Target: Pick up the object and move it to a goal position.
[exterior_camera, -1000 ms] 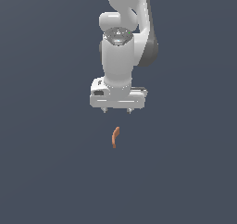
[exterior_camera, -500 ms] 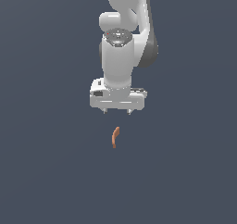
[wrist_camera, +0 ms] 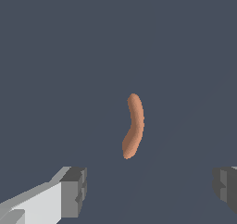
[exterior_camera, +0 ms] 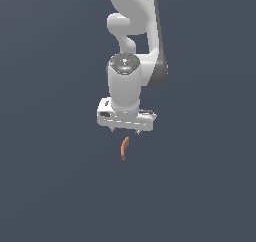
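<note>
Fingers spread wide apart, white parallel gripper (exterior_camera: 124,131) hovers above thin curved orange-brown strip (exterior_camera: 124,148); strip lies at its 6 o'clock. Centre, straddle the narrow width, then descend.

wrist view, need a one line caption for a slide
Open gripper, its two fingers spread wide, above a small curved orange-brown strip lying untouched on the plain dark grey floor.
</note>
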You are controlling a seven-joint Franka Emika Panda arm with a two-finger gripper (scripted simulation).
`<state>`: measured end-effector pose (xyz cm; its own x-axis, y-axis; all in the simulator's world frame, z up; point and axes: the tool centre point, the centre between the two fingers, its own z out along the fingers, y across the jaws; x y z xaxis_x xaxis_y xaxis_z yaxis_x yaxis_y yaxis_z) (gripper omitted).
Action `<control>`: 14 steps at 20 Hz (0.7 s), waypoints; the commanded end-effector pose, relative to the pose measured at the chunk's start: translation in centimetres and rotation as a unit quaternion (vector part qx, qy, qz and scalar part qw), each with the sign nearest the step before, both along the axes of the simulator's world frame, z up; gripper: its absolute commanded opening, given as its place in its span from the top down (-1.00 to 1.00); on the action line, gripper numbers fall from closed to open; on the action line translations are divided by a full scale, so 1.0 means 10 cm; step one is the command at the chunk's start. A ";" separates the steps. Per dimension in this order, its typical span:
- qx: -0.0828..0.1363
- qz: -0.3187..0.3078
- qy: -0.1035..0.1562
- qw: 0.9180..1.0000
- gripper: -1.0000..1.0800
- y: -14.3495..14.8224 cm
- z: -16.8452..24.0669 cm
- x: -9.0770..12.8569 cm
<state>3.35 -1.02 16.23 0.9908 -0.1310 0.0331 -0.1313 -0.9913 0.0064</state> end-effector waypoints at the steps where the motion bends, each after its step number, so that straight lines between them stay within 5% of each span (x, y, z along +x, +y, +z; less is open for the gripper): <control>1: 0.002 -0.016 0.004 1.000 -0.92 -0.02 -0.17 0.06; 14: 0.006 -0.061 0.016 0.998 -0.92 -0.07 -0.64 0.20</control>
